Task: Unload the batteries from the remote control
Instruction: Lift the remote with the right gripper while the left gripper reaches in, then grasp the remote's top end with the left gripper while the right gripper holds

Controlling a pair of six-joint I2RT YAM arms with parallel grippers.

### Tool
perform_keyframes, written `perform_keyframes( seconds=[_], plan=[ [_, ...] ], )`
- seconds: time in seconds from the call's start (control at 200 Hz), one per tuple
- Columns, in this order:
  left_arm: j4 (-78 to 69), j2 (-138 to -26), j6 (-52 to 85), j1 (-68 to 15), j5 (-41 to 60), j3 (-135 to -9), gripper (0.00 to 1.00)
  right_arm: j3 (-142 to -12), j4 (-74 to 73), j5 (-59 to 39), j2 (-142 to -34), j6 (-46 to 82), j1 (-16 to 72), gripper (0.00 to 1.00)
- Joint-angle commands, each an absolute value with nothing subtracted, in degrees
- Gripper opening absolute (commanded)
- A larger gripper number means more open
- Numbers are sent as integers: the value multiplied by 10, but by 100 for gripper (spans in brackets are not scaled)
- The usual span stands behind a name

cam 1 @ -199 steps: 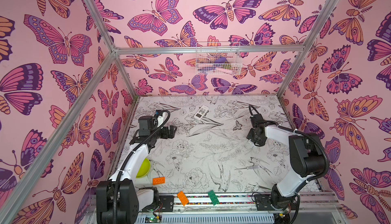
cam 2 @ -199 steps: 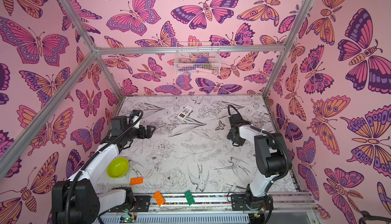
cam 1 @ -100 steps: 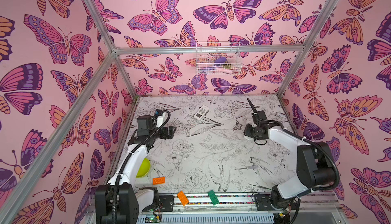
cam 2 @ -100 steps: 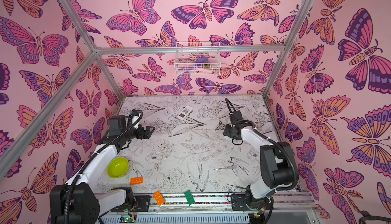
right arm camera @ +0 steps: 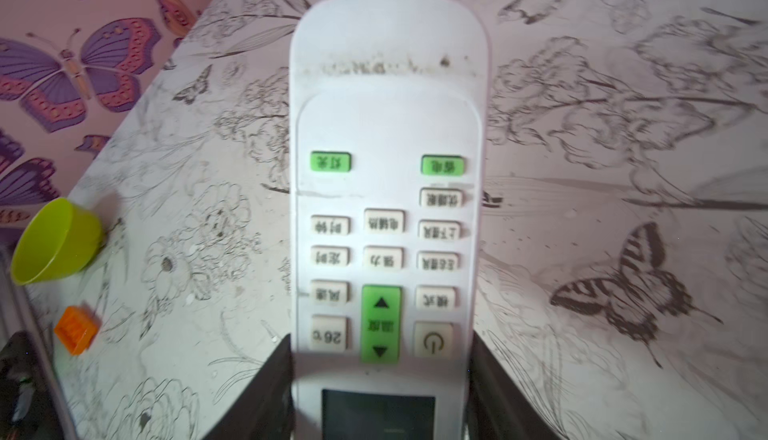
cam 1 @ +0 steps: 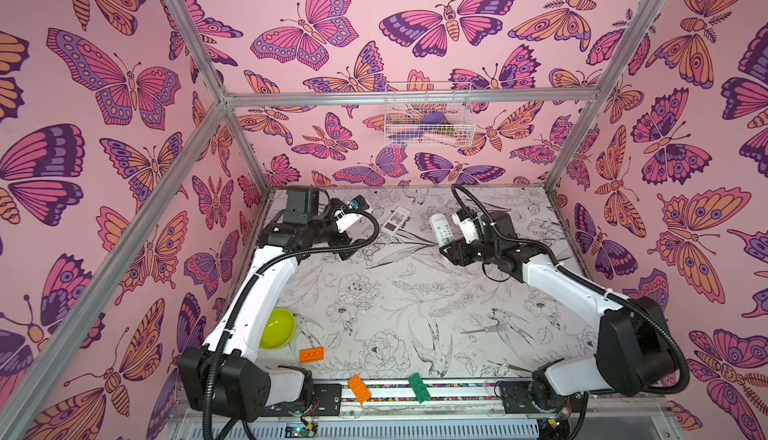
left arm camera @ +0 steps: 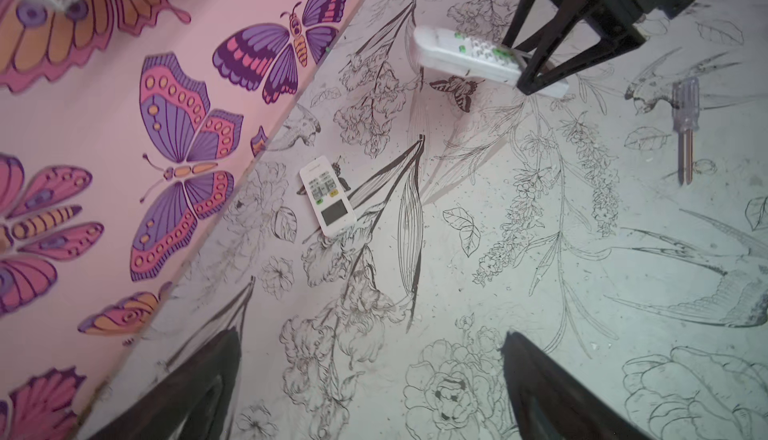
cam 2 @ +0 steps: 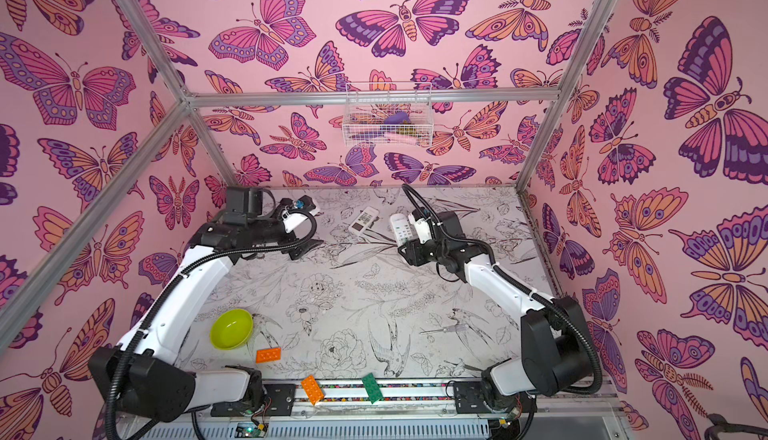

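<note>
**Right end effector grips a remote, left one stands empty**

I see the right end effector [right arm camera: 378, 379] partly closed, its two dark fingers [right arm camera: 266, 392] pressed against the long edges of the remote control [right arm camera: 386, 134] at the display end. It holds the remote tilted and lifted off the surface [cam 1: 399, 292], towards the back. The remote is a slim white plastic slab with a rounded tip, a dark rectangular screen, and small cream and bright green rubbery keys. Its keypad faces the wrist camera, so its back is hidden and I cannot see the batteries.

The left end effector [left arm camera: 372, 346] is spread fully wide, gripping nothing, above the line-drawn flowers and birds printed on the matte surface. A second remote [left arm camera: 328, 196], also white and flat, lies keys up between the two arms near the back wall
</note>
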State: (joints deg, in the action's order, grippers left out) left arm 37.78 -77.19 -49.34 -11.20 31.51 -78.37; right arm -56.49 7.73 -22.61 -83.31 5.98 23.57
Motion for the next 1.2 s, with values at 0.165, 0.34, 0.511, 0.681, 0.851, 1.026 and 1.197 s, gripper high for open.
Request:
perform_keyframes(
  seconds=[0.165, 0.34, 0.511, 0.681, 0.851, 1.026, 1.197],
  plan=[
    [461, -791, -784, -146, 402, -863, 100, -611, 69, -389, -831, -54, 262, 37],
    [465, -790, -903, -165, 411, -874, 100, -649, 143, -459, -825, -118, 267, 37],
    [465, -788, -974, -178, 434, -870, 92, -678, 199, -513, -822, -163, 283, 37],
    [468, -795, -1014, -196, 435, -858, 87, -710, 255, -535, -841, -194, 298, 37],
    [469, -798, -1055, -207, 432, -833, 82, -733, 296, -538, -857, -224, 307, 37],
    [469, -801, -1085, -222, 425, -807, 72, -738, 317, -545, -863, -246, 319, 37],
    [469, -804, -1082, -235, 423, -808, 59, -737, 323, -544, -862, -250, 323, 37]
  ],
)
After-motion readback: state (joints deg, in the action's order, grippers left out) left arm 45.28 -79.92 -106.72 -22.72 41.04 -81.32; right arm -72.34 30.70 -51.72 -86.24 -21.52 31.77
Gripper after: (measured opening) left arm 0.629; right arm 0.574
